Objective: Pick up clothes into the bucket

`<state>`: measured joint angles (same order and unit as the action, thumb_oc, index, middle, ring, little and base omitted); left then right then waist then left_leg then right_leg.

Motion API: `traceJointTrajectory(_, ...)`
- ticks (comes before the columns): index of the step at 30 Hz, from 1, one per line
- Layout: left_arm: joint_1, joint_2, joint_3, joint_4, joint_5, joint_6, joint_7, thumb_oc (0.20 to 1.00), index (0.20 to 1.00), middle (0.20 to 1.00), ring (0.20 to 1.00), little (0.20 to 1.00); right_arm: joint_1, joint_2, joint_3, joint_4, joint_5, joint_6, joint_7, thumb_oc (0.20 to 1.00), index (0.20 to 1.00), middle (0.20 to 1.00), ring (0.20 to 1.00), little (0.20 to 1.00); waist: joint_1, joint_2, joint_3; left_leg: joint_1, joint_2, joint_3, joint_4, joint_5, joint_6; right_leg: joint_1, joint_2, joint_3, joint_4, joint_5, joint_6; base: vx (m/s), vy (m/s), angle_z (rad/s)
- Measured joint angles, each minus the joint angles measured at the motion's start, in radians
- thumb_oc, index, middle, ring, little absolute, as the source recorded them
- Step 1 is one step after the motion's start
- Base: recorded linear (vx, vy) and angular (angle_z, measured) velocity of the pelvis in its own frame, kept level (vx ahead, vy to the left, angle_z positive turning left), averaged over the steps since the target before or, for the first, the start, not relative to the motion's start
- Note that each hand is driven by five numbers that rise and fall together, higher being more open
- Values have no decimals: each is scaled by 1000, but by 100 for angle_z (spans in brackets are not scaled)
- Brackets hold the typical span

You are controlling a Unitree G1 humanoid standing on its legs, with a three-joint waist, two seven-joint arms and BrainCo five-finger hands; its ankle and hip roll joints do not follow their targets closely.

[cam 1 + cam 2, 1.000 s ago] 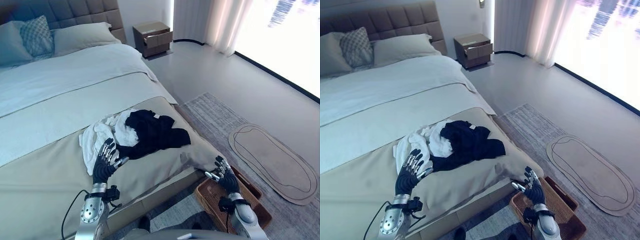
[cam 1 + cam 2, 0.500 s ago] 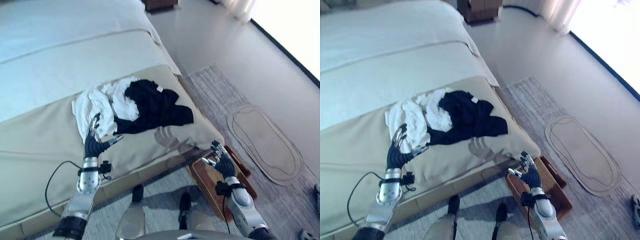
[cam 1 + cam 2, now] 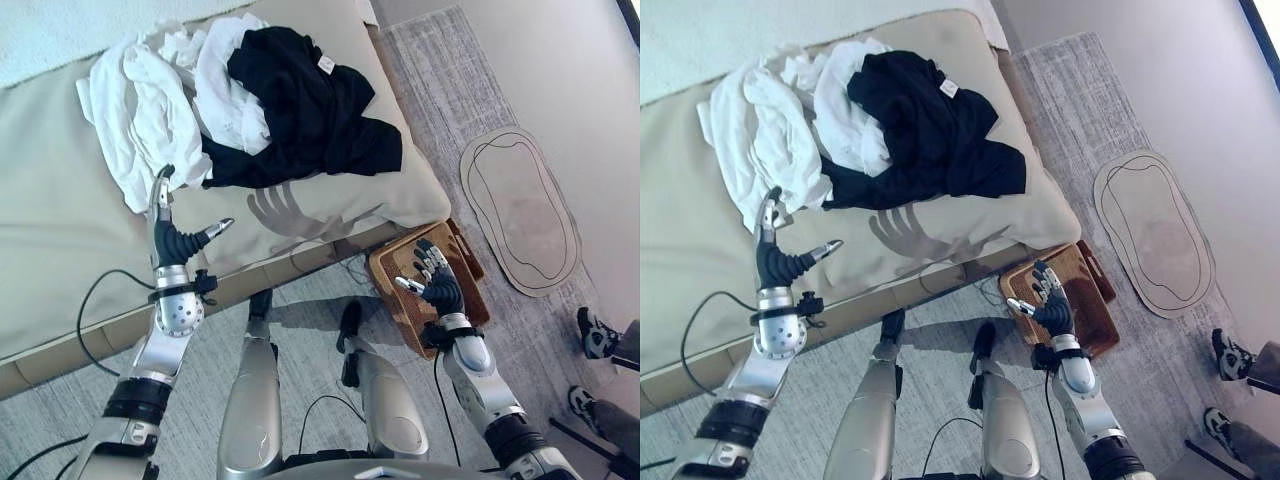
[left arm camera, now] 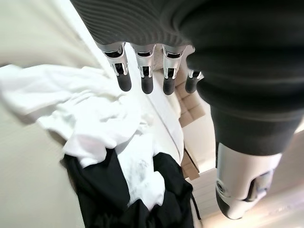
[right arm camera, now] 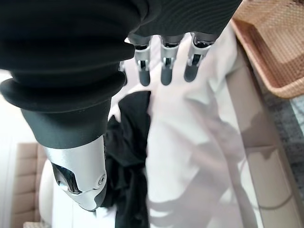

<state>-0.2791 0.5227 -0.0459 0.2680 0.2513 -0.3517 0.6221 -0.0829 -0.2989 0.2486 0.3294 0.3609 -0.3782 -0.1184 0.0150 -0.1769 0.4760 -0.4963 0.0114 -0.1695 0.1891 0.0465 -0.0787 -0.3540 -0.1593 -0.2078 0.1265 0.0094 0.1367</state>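
Observation:
A heap of clothes lies on the bed's beige cover: white garments (image 3: 140, 100) on the left and a black garment (image 3: 300, 110) over and right of them. My left hand (image 3: 168, 235) hovers open just in front of the white clothes, fingers straight, touching nothing. The white cloth (image 4: 90, 118) and the black cloth (image 4: 118, 199) show past its fingers in the left wrist view. A brown woven basket (image 3: 395, 300) sits on the floor at the bed's corner. My right hand (image 3: 435, 285) is open above it, holding nothing.
The bed (image 3: 60, 260) takes up the upper left, its edge running down to the right. A grey rug (image 3: 480, 100) covers the floor to the right, with an oval mat (image 3: 520, 210) on it. A person's shoes (image 3: 598, 332) show at the right edge.
The camera has tilted down and closer, so the whole scene shifted. Both hands stay open and empty; the right hand now hangs over the basket.

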Motion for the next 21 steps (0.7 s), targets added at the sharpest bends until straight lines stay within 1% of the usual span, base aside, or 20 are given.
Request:
traceJointTrajectory(4,-79,66,33,60,54,61,75,1000,1000,1000,1000,1000,-19,0,2,-14,0,-10,-1,1000,1000,1000,1000,1000,-6,-21,9,-13,0,-2,9,-2,-3,-4,1,-6,-4,0,0,-12,-23,3)
traceJointTrajectory(5,-112,103,34,93,72,86,97,1000,1000,1000,1000,1000,-23,-1,3,-18,0,-10,0,1000,1000,1000,1000,1000,-8,-25,11,-26,1,-4,16,-3,-4,-9,4,-9,-8,0,0,-22,-4,3)
traceJointTrajectory(6,-128,124,37,107,81,97,108,1000,1000,1000,1000,1000,-26,-2,3,-19,1,-10,0,1000,1000,1000,1000,1000,-11,-30,12,-33,2,-5,17,-5,-6,-15,6,-11,-8,0,0,10,-10,6)
traceJointTrajectory(7,-145,169,39,130,98,112,123,1000,1000,1000,1000,1000,-29,-3,3,-20,0,-10,2,1000,1000,1000,1000,1000,-23,-34,12,-48,2,-13,24,-6,-9,-20,11,-18,-13,3,-1,6,-3,8)
traceJointTrajectory(8,-156,196,55,147,111,128,130,1000,1000,1000,1000,1000,-29,-3,2,-21,1,-11,2,1000,1000,1000,1000,1000,-30,-36,12,-60,2,-18,36,-10,-14,-23,15,-22,-18,5,-2,16,-9,7)
traceJointTrajectory(10,-169,209,59,172,130,150,138,1000,1000,1000,1000,1000,-26,-7,2,-20,2,-11,5,1000,1000,1000,1000,1000,-32,-37,12,-63,6,-18,40,-11,-15,-23,16,-22,-21,6,-2,0,0,0)
traceJointTrajectory(11,-187,232,48,211,138,157,145,1000,1000,1000,1000,1000,-27,-12,3,-23,4,-11,16,1000,1000,1000,1000,1000,-46,-38,11,-68,7,-18,48,-13,-18,-24,17,-22,-21,7,-2,-3,-10,3)
traceJointTrajectory(13,-210,289,40,266,164,182,147,1000,1000,1000,1000,1000,-27,-20,3,-41,4,-11,27,1000,1000,1000,1000,1000,-56,-42,9,-85,8,-20,59,-17,-22,-32,21,-29,-21,7,-2,-5,-4,2)
traceJointTrajectory(14,-236,324,27,300,174,197,150,1000,1000,1000,1000,1000,-25,-33,3,-50,5,-15,35,1000,1000,1000,1000,1000,-74,-44,7,-101,16,-20,70,-19,-26,-42,28,-29,-23,14,-5,0,0,0)
traceJointTrajectory(15,-249,341,24,318,180,204,151,1000,1000,1000,1000,1000,-28,-36,3,-50,5,-15,42,1000,1000,1000,1000,1000,-71,-46,6,-111,15,-21,78,-19,-26,-48,30,-29,-23,16,-4,-8,-12,-5)
traceJointTrajectory(17,-280,359,22,324,203,221,151,1000,1000,1000,1000,1000,-27,-37,3,-50,6,-17,49,1000,1000,1000,1000,1000,-86,-50,3,-131,21,-22,87,-22,-29,-65,35,-27,-24,22,-8,-14,-12,-5)
traceJointTrajectory(19,-322,374,-9,348,206,233,148,1000,1000,1000,1000,1000,-26,-37,4,-52,9,-17,59,1000,1000,1000,1000,1000,-85,-51,2,-146,21,-23,98,-24,-32,-75,40,-27,-24,25,-10,-26,-9,-6)
traceJointTrajectory(21,-353,394,-35,362,207,242,141,1000,1000,1000,1000,1000,-26,-37,4,-54,15,-17,70,1000,1000,1000,1000,1000,-94,-57,-2,-166,27,-24,107,-25,-34,-88,48,-27,-28,31,-13,-30,-6,-4)
